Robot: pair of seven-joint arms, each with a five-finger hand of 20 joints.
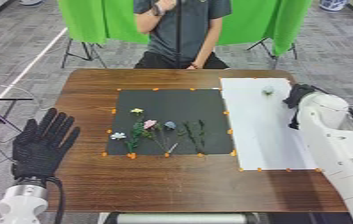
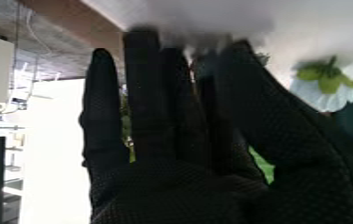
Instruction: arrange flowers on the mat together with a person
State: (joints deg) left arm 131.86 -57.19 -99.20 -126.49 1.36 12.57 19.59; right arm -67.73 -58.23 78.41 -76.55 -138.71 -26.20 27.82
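My left hand (image 1: 44,142) rests at the table's left side with its fingers straight and spread. My right hand (image 1: 301,97) is at the right edge of the white sheet (image 1: 266,135), to the right of a pale flower (image 1: 267,90). In the right wrist view that flower (image 2: 325,87) appears beyond my right hand (image 2: 186,170), whose fingers are extended; the two look apart. On the black mat (image 1: 168,96) lie a yellow flower (image 1: 137,111), a white flower (image 1: 117,135), a pink rose (image 1: 149,124), a blue-grey flower (image 1: 170,125) and green stems (image 1: 194,135).
Orange tabs (image 1: 156,89) run round the mat and the sheet on the wooden table (image 1: 155,180). A person (image 1: 181,35) sits across the table, one hand near its far edge. Green cloth (image 1: 84,20) hangs behind.
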